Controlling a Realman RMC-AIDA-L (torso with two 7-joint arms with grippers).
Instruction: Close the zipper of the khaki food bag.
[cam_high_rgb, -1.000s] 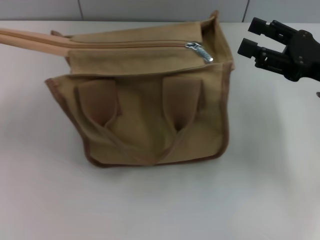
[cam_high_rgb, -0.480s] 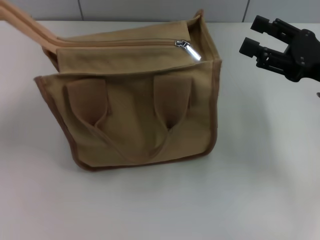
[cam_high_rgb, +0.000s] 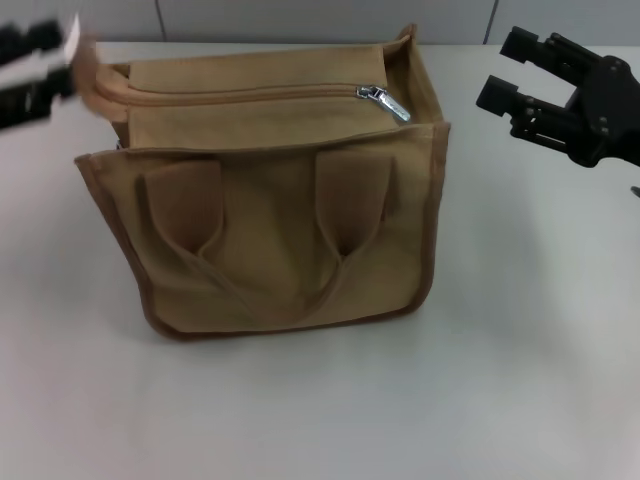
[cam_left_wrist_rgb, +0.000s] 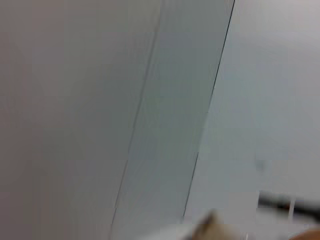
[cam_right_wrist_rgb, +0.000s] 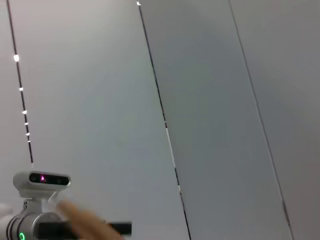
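The khaki food bag (cam_high_rgb: 280, 240) stands upright in the middle of the white table, its two looped handles facing me. The zipper (cam_high_rgb: 250, 95) runs along its top panel. The silver pull tab (cam_high_rgb: 385, 103) lies near the bag's right end. My left gripper (cam_high_rgb: 35, 70) is blurred at the far upper left, right beside the tan strap end (cam_high_rgb: 98, 78) at the bag's left end. My right gripper (cam_high_rgb: 503, 70) is open and empty, held above the table to the right of the bag and clear of it.
The white table (cam_high_rgb: 520, 330) stretches in front of and to the right of the bag. A grey panelled wall (cam_high_rgb: 300, 18) runs behind it. Both wrist views show mostly wall panels (cam_left_wrist_rgb: 165, 100), and the right one also shows a white camera head (cam_right_wrist_rgb: 41, 180).
The tan strap that was stretched far to the left has drawn back to the bag's left end. My left gripper has come into view there. The bag shifted. The right gripper stayed put.
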